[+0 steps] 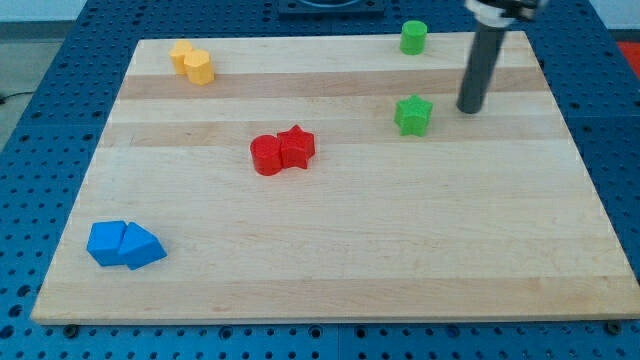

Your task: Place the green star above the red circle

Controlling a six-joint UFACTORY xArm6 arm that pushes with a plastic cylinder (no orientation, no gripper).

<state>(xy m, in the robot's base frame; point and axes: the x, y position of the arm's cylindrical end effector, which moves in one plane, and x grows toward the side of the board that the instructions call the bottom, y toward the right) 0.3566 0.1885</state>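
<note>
The green star [413, 114] lies on the wooden board right of centre, toward the view's top. The red circle [267, 156] lies near the board's middle, touching a red star [296, 146] on its right. The green star is up and to the right of the red circle, well apart from it. My tip [470, 108] rests on the board just to the right of the green star, with a small gap between them.
A green cylinder [414, 37] stands at the board's top edge. Two yellow blocks [192, 61] sit together at the top left. Two blue blocks [124, 244] sit together at the bottom left. The wooden board [330, 260] lies on a blue perforated table.
</note>
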